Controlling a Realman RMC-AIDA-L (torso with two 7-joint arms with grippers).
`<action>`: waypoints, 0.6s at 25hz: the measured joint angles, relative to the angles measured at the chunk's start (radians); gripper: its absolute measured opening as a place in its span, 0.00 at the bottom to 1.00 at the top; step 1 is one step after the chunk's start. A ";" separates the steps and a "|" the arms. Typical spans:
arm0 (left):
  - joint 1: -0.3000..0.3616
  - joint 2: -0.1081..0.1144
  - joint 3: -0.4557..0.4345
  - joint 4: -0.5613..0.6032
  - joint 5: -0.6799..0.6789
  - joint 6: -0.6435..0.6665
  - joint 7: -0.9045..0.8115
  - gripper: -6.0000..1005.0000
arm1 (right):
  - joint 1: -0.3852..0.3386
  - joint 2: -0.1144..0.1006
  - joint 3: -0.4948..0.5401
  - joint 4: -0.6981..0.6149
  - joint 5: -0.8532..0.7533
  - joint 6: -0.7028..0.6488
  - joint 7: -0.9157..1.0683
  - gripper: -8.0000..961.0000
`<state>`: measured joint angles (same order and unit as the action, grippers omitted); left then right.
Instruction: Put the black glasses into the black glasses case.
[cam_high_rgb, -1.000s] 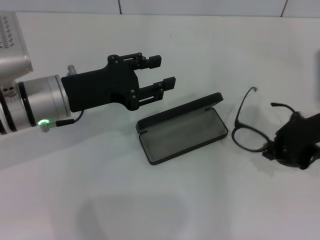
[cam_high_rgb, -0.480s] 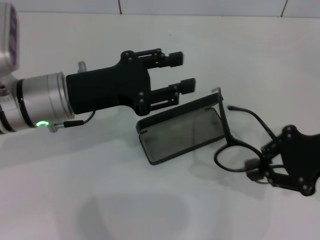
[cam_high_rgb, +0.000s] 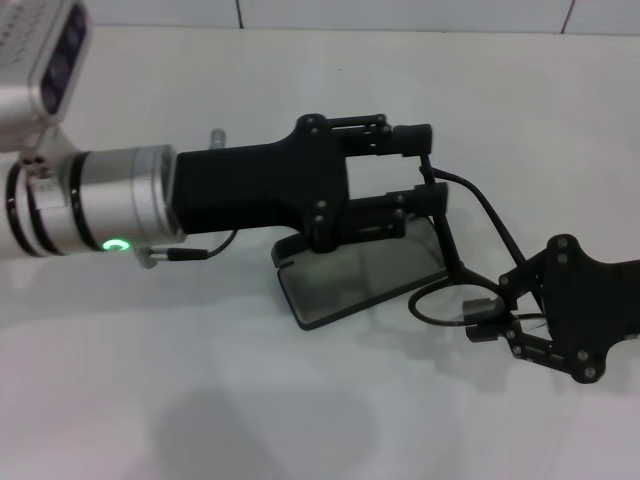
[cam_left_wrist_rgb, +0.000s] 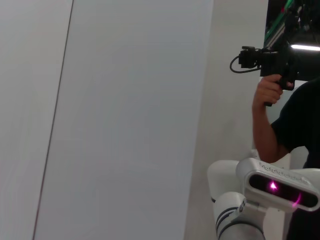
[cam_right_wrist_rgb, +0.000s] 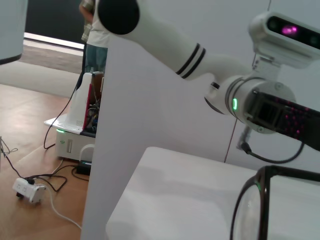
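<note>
The black glasses case (cam_high_rgb: 350, 275) lies open on the white table (cam_high_rgb: 200, 400), grey lining up; its lid is mostly hidden behind my left gripper (cam_high_rgb: 421, 168). That gripper hovers open over the case's far edge. My right gripper (cam_high_rgb: 492, 322) is shut on the black glasses (cam_high_rgb: 462, 275) and holds them tilted just right of the case, one lens near the case's right end. The temple arms point up and away, and one tip shows between the left fingers (cam_high_rgb: 412, 134). The right wrist view shows the glasses' rim (cam_right_wrist_rgb: 256, 200) close up, with the left arm (cam_right_wrist_rgb: 265, 112) beyond.
A tiled wall edge (cam_high_rgb: 400, 15) runs along the table's back. The left wrist view shows only a pale wall (cam_left_wrist_rgb: 125, 120), a person (cam_left_wrist_rgb: 295, 120) holding a device, and my right arm with its wrist camera.
My left gripper has moved right, over the case's lid. My right gripper has carried the glasses left, up to the case's right end.
</note>
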<state>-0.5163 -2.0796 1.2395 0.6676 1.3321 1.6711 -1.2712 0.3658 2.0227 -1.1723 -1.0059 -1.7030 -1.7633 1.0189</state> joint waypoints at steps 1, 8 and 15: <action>-0.013 0.000 0.000 -0.015 0.002 -0.001 -0.001 0.58 | 0.000 0.000 -0.001 0.007 0.005 0.002 -0.015 0.12; -0.100 0.001 0.000 -0.100 0.065 -0.011 -0.051 0.58 | -0.012 0.002 0.000 0.024 0.050 0.008 -0.087 0.12; -0.133 -0.004 -0.002 -0.098 0.162 -0.031 -0.120 0.58 | -0.031 0.002 0.003 0.028 0.058 0.010 -0.121 0.12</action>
<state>-0.6492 -2.0838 1.2378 0.5696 1.4940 1.6398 -1.3912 0.3353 2.0247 -1.1693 -0.9776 -1.6446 -1.7528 0.8982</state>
